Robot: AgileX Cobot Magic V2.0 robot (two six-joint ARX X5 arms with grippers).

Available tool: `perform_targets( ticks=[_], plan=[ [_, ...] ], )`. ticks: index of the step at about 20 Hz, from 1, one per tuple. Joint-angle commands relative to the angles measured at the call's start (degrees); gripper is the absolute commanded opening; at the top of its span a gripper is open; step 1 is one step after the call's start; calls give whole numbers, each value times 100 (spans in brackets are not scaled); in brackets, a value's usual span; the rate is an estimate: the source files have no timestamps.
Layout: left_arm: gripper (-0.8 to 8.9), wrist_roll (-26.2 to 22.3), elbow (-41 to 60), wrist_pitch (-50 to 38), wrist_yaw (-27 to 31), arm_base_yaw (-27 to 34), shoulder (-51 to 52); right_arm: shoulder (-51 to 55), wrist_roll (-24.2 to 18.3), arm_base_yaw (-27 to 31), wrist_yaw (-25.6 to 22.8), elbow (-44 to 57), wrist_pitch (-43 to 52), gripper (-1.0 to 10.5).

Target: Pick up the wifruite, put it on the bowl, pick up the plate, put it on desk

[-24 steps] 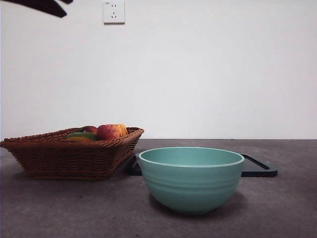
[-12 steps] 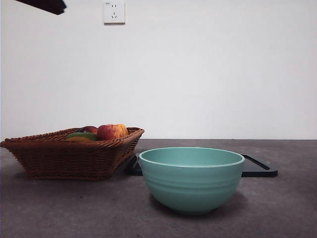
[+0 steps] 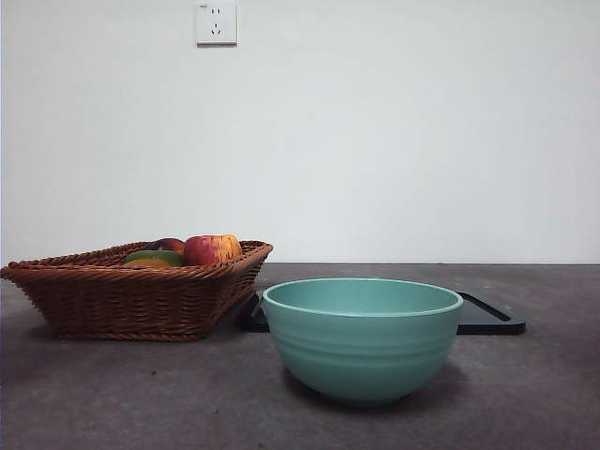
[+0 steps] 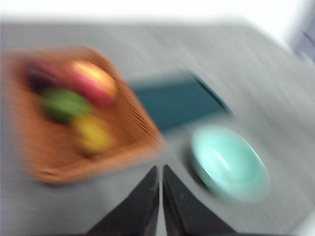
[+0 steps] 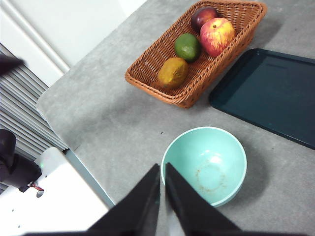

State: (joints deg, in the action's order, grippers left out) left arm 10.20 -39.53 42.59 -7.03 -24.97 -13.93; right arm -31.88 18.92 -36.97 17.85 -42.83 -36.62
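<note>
Both claws closed, empty, high above bench: left claw (image 4: 160, 169), right claw (image 5: 163, 168); neither open wide over basket (image 5: 197, 51) fruit.

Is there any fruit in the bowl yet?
No; in the right wrist view the bowl holds nothing, and all four fruits lie in the wicker basket.

White wall (image 3: 394, 141) bearing a power socket (image 3: 216, 22).

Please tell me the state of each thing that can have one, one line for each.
bowl: upright, empty, on the desk.
wicker basket: upright, holds four fruits.
black tray: flat, nothing on it.
left gripper: fingers shut, holds nothing.
right gripper: fingers shut, holds nothing.
</note>
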Motion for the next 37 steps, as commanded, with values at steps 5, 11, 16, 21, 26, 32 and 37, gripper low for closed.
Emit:
perform_targets(
  ticks=[5, 11, 16, 21, 26, 32, 37],
  plan=[
    [10, 424, -46, 26, 1469, -11, 1200, -17, -7, -39, -2, -72, 66, 10],
    [10, 422, -48, -146, 1469, -11, 1215, -17, -7, -39, -2, -72, 66, 10],
    [10, 422, -52, -149, 1469, -11, 1215, -17, -7, -39, -2, -72, 66, 10],
    [10, 354, -55, -146, 1469, -11, 1215, -17, -7, -39, -2, -72, 66, 10],
    [9, -640, -57, -164, 1696, -11, 1215, -17, -7, -39, -2, -72, 66, 10],
    [9, -979, 13, -179, 3840, -9, 1222, -17, -7, -39, -2, -72, 66, 10],
    [9, -997, 640, -1471, 5029, 376, 1224, -17, -7, -39, -2, -72, 66, 10]
  ],
)
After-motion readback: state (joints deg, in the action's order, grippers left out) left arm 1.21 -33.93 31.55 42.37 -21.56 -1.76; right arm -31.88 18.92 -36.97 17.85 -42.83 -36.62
